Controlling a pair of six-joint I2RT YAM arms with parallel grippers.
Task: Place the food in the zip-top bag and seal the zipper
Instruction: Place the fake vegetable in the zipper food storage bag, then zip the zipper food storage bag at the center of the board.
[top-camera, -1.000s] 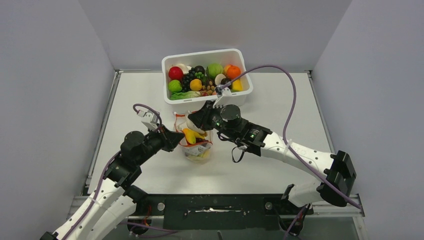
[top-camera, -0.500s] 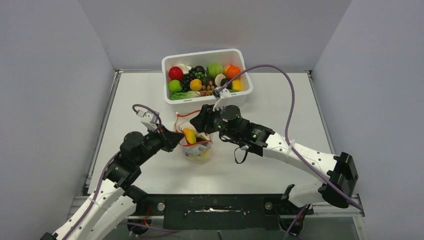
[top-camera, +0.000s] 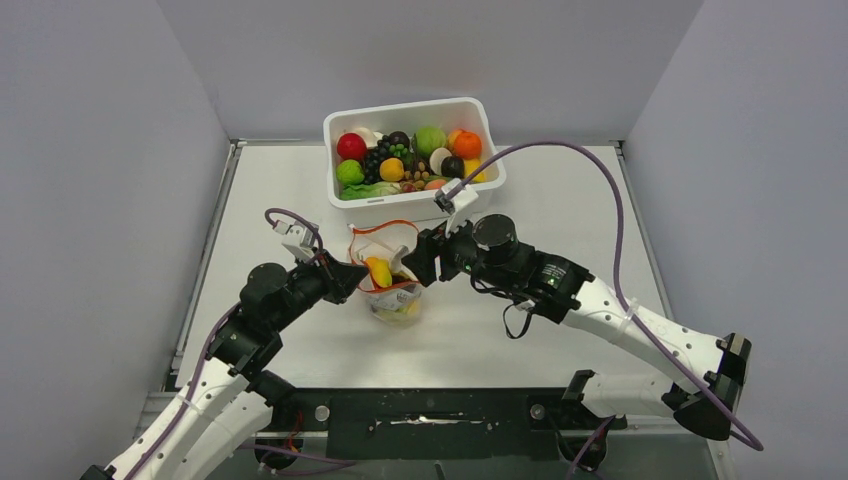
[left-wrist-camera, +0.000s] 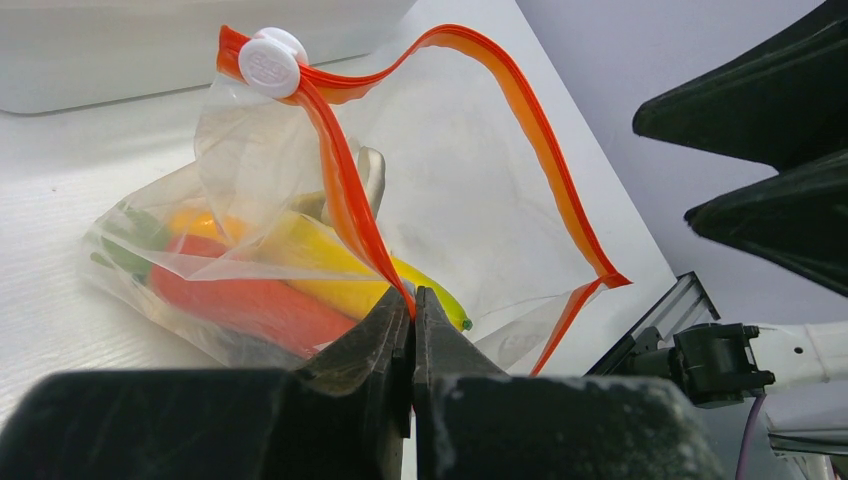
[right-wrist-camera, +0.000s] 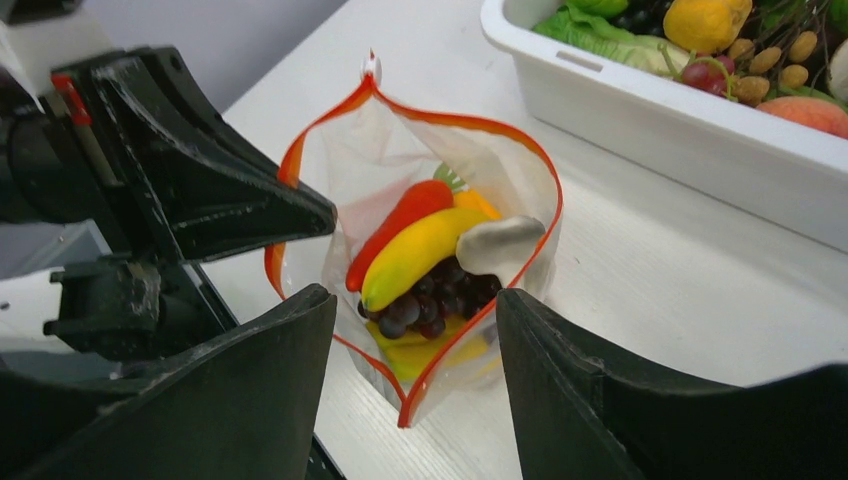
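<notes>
The left hand (left-wrist-camera: 411, 300) is clamping the zip-top bag (left-wrist-camera: 480, 200) at its zipper (left-wrist-camera: 340, 190). The right hand (right-wrist-camera: 412, 305) is hovering, fingers apart and empty, above the food (right-wrist-camera: 415, 250) inside the bag.

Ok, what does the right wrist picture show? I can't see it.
An open clear zip-top bag holds a banana, grapes and a red piece. The right end effector is open in the foreground, and a white tub sits behind.

A white rectangular tub (top-camera: 380, 205) is set at the far edge of the white table (top-camera: 560, 200), which is enclosed by grey walls (top-camera: 430, 50).
</notes>
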